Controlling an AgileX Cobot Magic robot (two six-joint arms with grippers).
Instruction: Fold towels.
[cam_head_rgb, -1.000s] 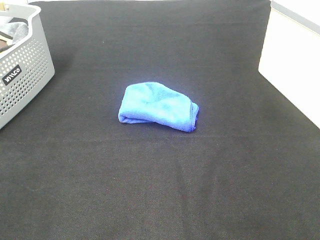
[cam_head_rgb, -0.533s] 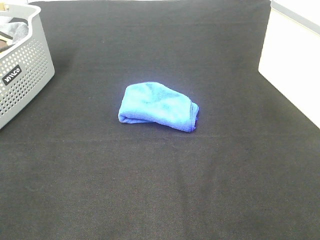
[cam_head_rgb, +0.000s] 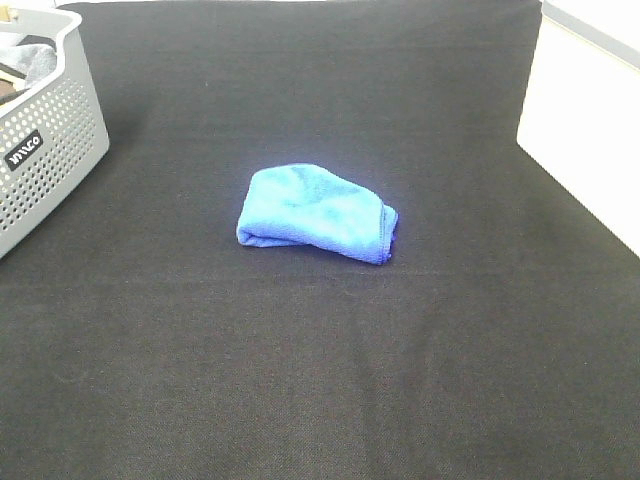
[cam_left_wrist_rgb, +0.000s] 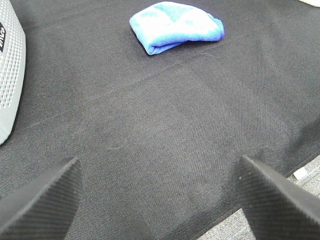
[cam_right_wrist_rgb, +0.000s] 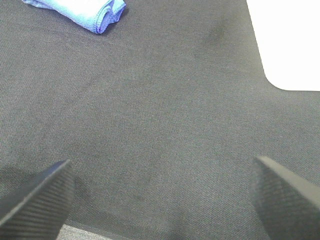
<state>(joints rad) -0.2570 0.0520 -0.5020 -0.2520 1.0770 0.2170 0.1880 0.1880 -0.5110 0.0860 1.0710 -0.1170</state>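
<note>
A blue towel (cam_head_rgb: 316, 213) lies folded into a small bundle in the middle of the black table cover (cam_head_rgb: 320, 360). It also shows in the left wrist view (cam_left_wrist_rgb: 176, 26) and partly in the right wrist view (cam_right_wrist_rgb: 80, 11). Neither arm shows in the exterior high view. My left gripper (cam_left_wrist_rgb: 160, 197) is open and empty, well back from the towel near the table's front edge. My right gripper (cam_right_wrist_rgb: 160, 195) is open and empty, also back from the towel.
A grey perforated basket (cam_head_rgb: 45, 140) with cloths inside stands at the far left; its wall shows in the left wrist view (cam_left_wrist_rgb: 9, 75). A white surface (cam_head_rgb: 590, 130) borders the cover on the right, also seen in the right wrist view (cam_right_wrist_rgb: 287, 40).
</note>
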